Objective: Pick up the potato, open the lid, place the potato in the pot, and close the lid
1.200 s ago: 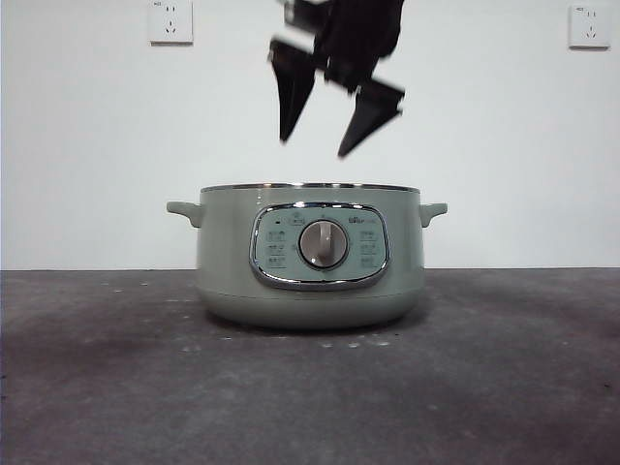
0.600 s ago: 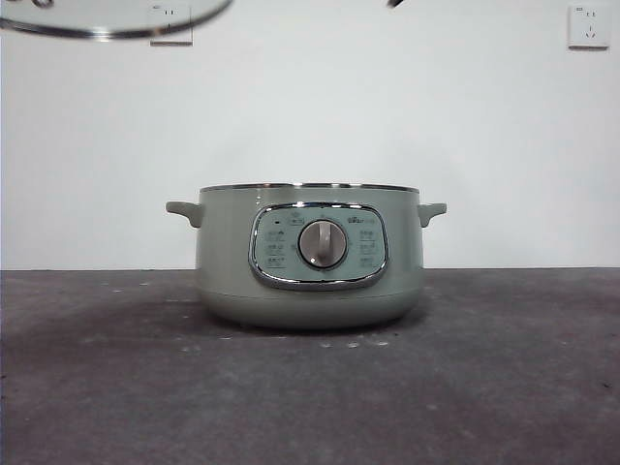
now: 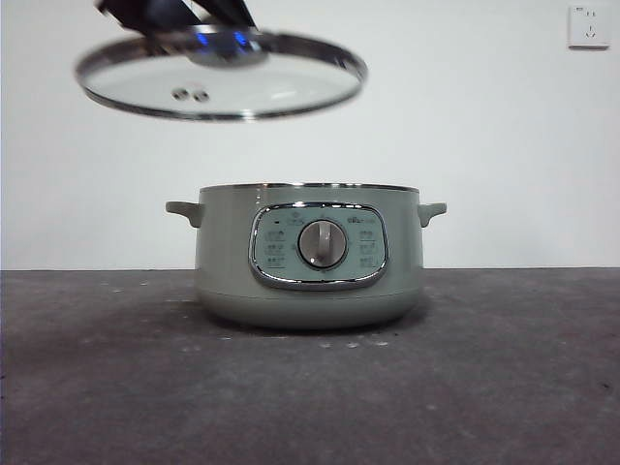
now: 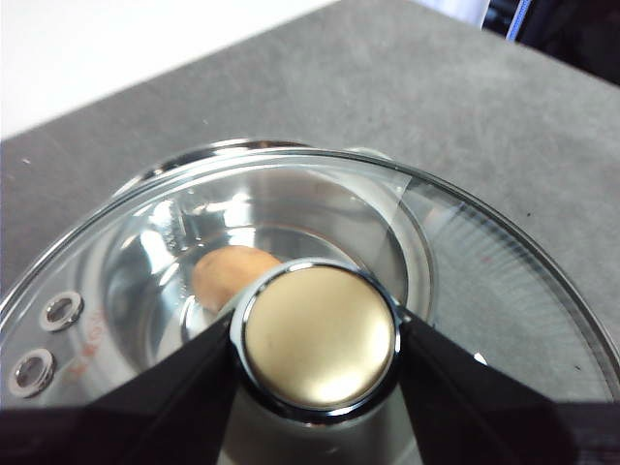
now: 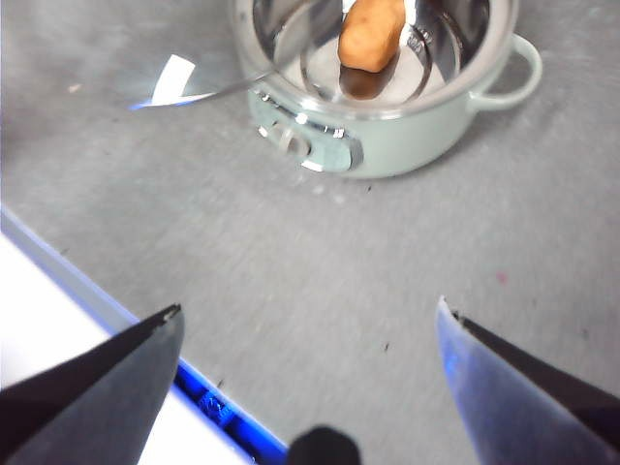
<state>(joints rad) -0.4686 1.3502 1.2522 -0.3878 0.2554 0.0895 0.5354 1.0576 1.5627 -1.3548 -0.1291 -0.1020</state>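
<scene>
Our left gripper (image 4: 315, 334) has its two black jaws clamped on either side of the knob (image 4: 318, 334), holding the lid (image 3: 221, 76) in the air above the pot (image 3: 310, 254) and off toward one side of it, the glass tilted slightly and clear of the rim. Our right gripper (image 5: 310, 334) hangs high and well apart from the pot, jaws spread wide and holding nothing.

The potato (image 5: 370, 33) lies inside the pot on the shiny floor of the bowl. Our right wrist view shows its long axis running across the bowl, one end toward the control panel (image 3: 319, 246), the other toward the far wall. We see open steel on both sides of it.

The pot stands alone on the grey table (image 3: 504, 387), its mouth uncovered, with bare tabletop all round. In the front view a clear gap of white wall shows between the lid and the pot's rim.

The front view hides the potato behind the pot's wall; our left wrist view catches it only through the glass, beside the knob.
</scene>
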